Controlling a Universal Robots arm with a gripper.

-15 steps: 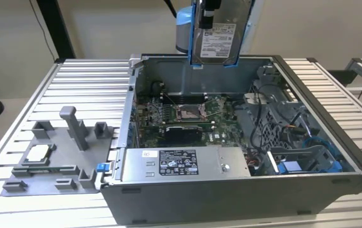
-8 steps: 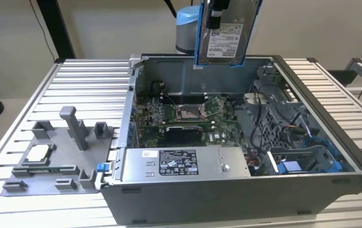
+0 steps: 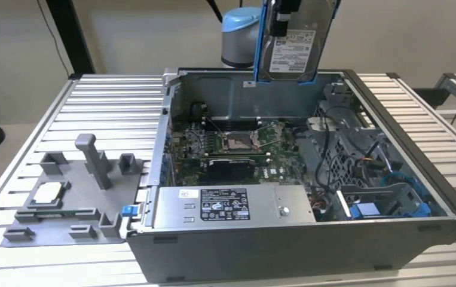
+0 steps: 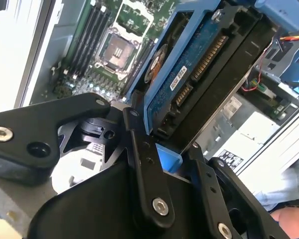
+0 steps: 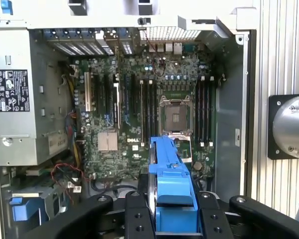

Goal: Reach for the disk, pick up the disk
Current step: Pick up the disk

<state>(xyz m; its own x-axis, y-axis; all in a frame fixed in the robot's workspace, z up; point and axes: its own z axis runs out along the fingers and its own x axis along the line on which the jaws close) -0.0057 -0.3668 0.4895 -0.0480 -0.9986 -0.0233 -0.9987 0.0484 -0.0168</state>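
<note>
**Disk held in the air above the open computer case**

The disk (image 3: 294, 45) hangs above the far end of the open computer case (image 3: 291, 239), lifted clear of it, its white label facing the exterior view and a blue rail running down each side. In the second wrist view the disk (image 4: 199, 64) shows its blue circuit board and connector edge, tilted away from the camera. In the first wrist view it is seen edge-on, the blue rail (image 5: 170, 184) standing between the black fingers.

The gripper (image 5: 170, 219) is closed on the disk, one black finger (image 4: 144, 174) pressed on each side of the blue rail. The arm's blue-capped joint (image 3: 239, 36) sits just beside the disk on the exterior view's left.

Below, the green circuit board (image 5: 139, 124) lies on the floor of the case with its empty processor socket (image 5: 176, 117). A long grey box (image 3: 228, 206) with a black-and-white label lines the near wall. On the slatted table (image 3: 108, 95), at the exterior view's left, a grey holder (image 3: 72, 191) carries a small square chip (image 3: 48, 191).
</note>
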